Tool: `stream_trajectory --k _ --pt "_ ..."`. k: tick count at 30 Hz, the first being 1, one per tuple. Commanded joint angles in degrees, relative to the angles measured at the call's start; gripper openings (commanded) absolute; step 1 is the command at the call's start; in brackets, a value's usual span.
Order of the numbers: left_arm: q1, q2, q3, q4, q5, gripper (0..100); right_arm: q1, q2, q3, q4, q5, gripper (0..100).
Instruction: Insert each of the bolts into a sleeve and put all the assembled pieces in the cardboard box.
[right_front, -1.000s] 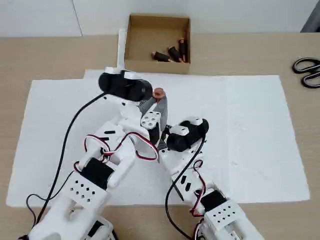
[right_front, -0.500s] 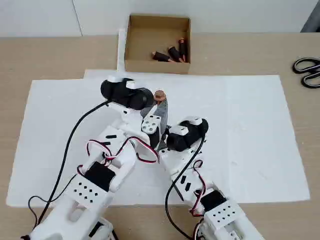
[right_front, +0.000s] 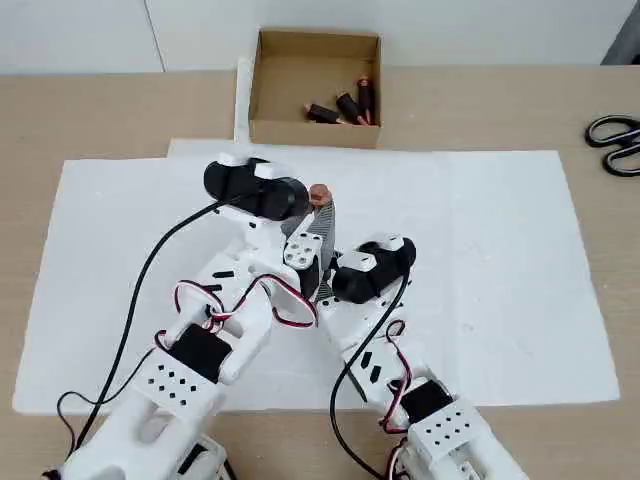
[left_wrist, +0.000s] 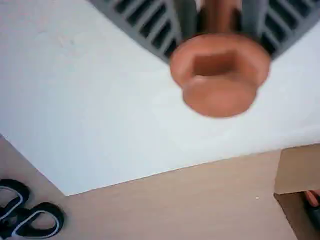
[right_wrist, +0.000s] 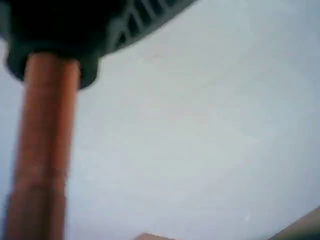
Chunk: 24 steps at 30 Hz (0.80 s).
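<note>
Bolt (left_wrist: 218, 75) shank partly hidden between left fingers (left_wrist: 145, 25), sleeve (right_wrist: 50, 50) cut off

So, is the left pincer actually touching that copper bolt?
Touching. The left wrist view shows the copper bolt pinched in the left pincer, its shaft pressed against both sides with no gap.

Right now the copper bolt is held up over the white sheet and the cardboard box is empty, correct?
Not quite. The high view shows the cardboard box is not empty: three assembled pieces lie in it, toward its right-hand wall. The rest stands: the copper bolt is held up over the white sheet.
</note>
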Motion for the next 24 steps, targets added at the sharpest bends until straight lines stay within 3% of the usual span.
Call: stream_trajectory --k 1,14,24 --pt "0.5 -1.2 -0.1 2.4 -0.5 1 -0.2 -1.3 0.5 -0.3 -0.4 0.4" --pt "0.6 -1.2 0.0 9.5 -0.5 1 -0.1 -1.3 0.5 -0.4 -0.4 0.4" --pt "0.4 -1.2 -0.3 10.1 1.0 1 -0.1 -1.3 0.5 -0.4 -0.4 0.4"
